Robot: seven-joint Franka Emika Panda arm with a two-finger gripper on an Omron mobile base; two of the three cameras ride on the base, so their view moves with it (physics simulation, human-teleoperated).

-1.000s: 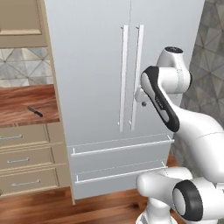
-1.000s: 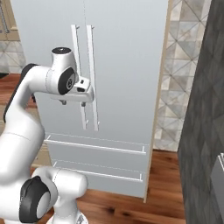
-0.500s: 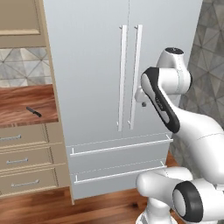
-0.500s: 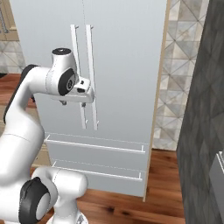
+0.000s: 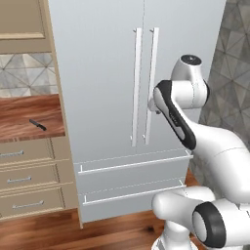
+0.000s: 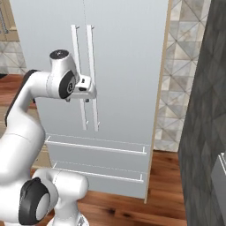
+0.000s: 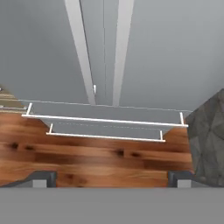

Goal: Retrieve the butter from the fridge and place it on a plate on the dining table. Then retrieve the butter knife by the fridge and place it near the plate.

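Left base view, far left: a small slim dark butter knife (image 5: 37, 125) lies on a reddish-brown wood counter top (image 5: 24, 117), above beige drawers (image 5: 29, 176) w/ pale bar pulls. Next right: the tall pale grey double-door fridge (image 5: 102, 88), both doors shut, two long white vertical bar handles (image 5: 136, 87) side by side at the centre seam, two drawers w/ horizontal bars below. Right of that, the white robot arm (image 5: 195, 132) rises, its wrist up against the right-hand handle; the gripper itself is hidden behind the arm there.

Right base view leaves out the knife but shows a bit of the counter. It gives the arm on the left, the white two-finger gripper (image 6: 90, 90) just beside or touching the handles at mid height; can't tell which. Grey patterned wall tiles (image 6: 172, 79) stand right of the fridge.

Hand view looks down the handles to the drawer bars and wood floor (image 7: 87, 162); the dark finger tips (image 7: 43, 178) sit far apart, spread wide, nothing between them.
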